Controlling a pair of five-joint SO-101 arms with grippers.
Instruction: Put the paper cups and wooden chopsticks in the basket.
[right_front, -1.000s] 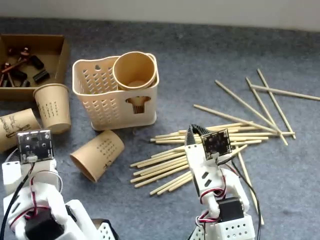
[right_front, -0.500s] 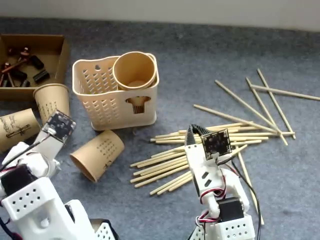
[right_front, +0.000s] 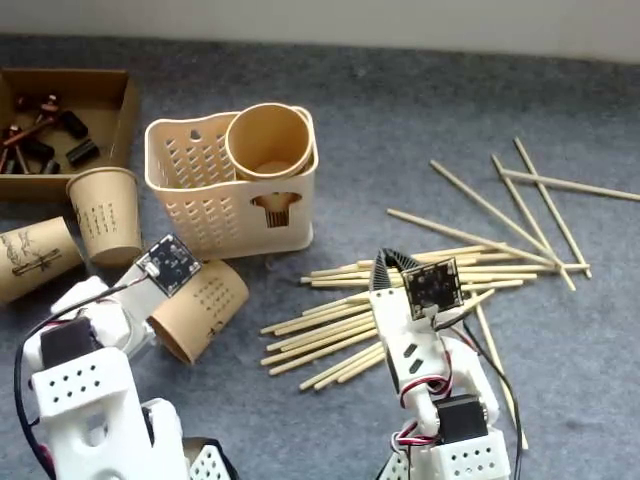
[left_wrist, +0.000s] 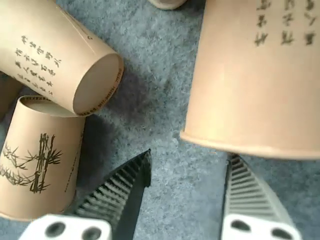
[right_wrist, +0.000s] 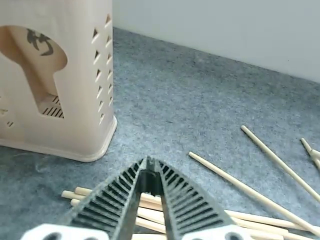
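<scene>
The left claw (left_wrist: 190, 156) was released, its two fingers spread wide with nothing between them. Right in front of its tips a tipped cup (left_wrist: 255, 75) lay on its side on the carpet (left_wrist: 160, 100), its rim turned towards the claw; whether the tips touched that rim could not be told. Ahead and to the left of this claw lay a bamboo cup (right_front: 35, 260), also on its side, with another cup (right_front: 105, 215) lying just beside it. Farther ahead in that direction sat a box (right_front: 100, 95) of small parts. The basket (right_front: 215, 215) stood ahead of the left claw, past the tipped cup, and held a fourth cup (right_front: 265, 135) upright in the end nearer the right claw. The right claw (right_wrist: 149, 164) was clenched, its toothed fingers pressed together with nothing visible between them. Its tip hung low over a pile of chopsticks (right_front: 320, 335), which spread on the carpet beneath it and to both sides. From this claw the basket stood ahead and to the left, close to the pile. Loose sticks (right_front: 570, 185) lay scattered ahead and to its right.
</scene>
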